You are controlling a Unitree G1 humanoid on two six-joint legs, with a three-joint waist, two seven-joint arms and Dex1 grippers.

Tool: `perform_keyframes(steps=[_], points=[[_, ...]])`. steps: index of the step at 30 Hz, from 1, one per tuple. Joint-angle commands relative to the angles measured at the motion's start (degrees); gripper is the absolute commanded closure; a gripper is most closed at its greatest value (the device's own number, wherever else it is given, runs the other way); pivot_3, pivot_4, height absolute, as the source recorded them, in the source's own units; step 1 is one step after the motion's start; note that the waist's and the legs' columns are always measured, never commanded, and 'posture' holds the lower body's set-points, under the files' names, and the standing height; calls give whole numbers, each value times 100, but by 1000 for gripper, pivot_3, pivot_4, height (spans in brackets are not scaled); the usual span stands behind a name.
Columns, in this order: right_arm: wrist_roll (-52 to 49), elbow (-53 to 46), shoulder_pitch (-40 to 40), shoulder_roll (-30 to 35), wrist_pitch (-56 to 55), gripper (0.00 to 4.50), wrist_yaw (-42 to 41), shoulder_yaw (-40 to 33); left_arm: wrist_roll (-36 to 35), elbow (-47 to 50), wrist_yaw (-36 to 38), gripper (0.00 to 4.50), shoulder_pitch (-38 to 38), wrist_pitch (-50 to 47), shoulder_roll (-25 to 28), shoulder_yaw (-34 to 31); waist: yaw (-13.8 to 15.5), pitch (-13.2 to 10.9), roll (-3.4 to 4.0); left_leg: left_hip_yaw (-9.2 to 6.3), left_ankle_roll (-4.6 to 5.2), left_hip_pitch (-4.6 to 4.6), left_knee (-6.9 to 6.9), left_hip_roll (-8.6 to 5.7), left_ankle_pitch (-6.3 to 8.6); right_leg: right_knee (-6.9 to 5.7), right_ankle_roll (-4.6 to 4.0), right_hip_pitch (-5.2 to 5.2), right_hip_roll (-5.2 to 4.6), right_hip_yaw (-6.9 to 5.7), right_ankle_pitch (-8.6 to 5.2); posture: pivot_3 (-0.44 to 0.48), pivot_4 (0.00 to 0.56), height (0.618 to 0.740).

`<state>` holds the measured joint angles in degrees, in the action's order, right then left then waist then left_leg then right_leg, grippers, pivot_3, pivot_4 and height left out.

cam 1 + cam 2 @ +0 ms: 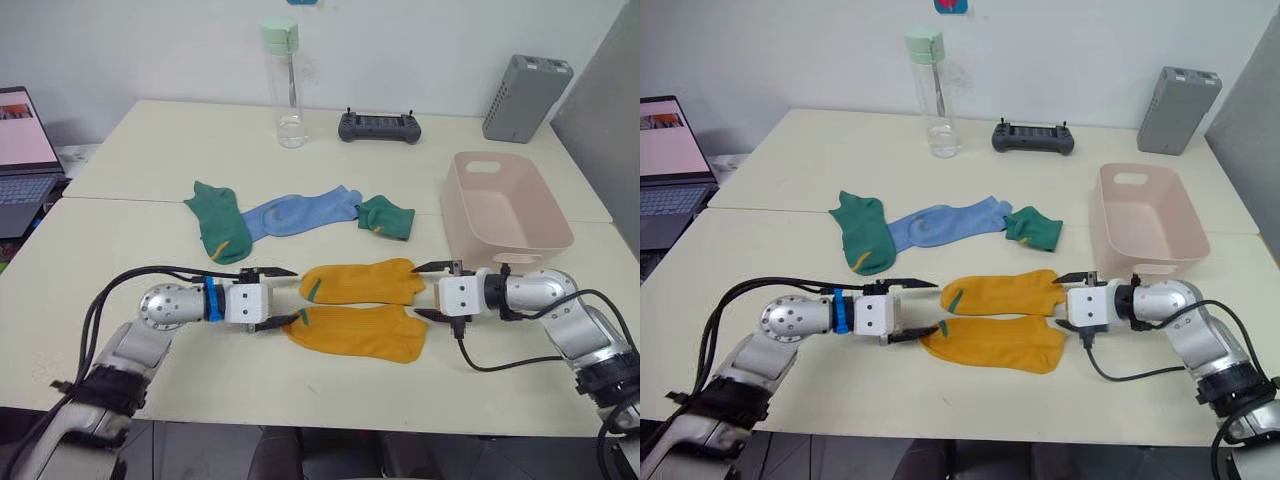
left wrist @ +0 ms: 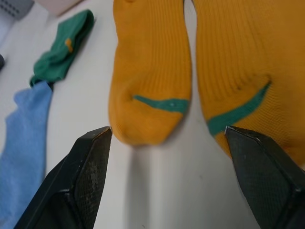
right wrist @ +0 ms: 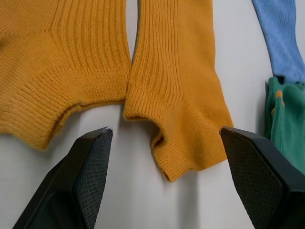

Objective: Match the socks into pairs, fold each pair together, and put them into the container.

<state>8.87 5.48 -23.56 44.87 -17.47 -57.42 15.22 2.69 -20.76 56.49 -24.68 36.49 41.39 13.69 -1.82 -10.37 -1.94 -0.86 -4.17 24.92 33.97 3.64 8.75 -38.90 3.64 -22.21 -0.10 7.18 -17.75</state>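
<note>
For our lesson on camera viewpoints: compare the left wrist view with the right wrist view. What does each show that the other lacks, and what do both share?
Left wrist view: the yellow socks' toe ends with teal stripes and a corner of the pink container. Right wrist view: the ribbed cuff openings of those socks. Both share the two yellow socks side by side, a blue sock, a green sock, the pale table, and open fingers at the sock ends.

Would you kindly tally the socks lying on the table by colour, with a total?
Yellow socks: 2
Green socks: 2
Blue socks: 1 visible as a single shape; a second cannot be told apart
Total: 5 visible
</note>
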Motion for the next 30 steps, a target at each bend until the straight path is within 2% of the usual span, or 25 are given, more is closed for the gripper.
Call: perform_keyframes(steps=[1,10,15,18,29,30], points=[[69,15,-30,69,-258,651,12,-15,60,-397,7,573,-147,453,-42,28,-2,0,0,0,0,0,0,0,0,-1,1,0,0,0,0,0,150,740],[-29,-72,1,-62,-212,651,53,-75,-1179,-313,933,573,-100,-190,158,-365,-16,0,1,-1,1,-4,4,4,-1,-10,6,3,4,0,3,0,150,740],[-45,-82,0,-78,-238,651,40,-69,-495,-1119,717,573,-411,597,142,-315,-7,1,2,-5,1,-5,5,5,-1,-12,6,3,7,-3,3,0,150,740],[-22,-57,-39,-118,-281,651,38,-32,-152,-1486,424,573,-679,960,-154,-205,-3,1,2,-5,1,-5,11,4,-1,-10,9,7,7,-1,5,0,150,740],[-78,40,-124,-227,-256,651,27,-48,235,-1942,244,573,-943,1688,-663,124,5,1,2,-8,1,-7,20,2,-1,-11,15,17,7,0,9,0,150,740],[-144,34,-117,-258,-212,820,3,-60,238,-1988,234,573,-978,1711,-680,135,7,2,3,-8,1,-7,21,2,-1,-11,16,18,7,0,10,0,150,740]])
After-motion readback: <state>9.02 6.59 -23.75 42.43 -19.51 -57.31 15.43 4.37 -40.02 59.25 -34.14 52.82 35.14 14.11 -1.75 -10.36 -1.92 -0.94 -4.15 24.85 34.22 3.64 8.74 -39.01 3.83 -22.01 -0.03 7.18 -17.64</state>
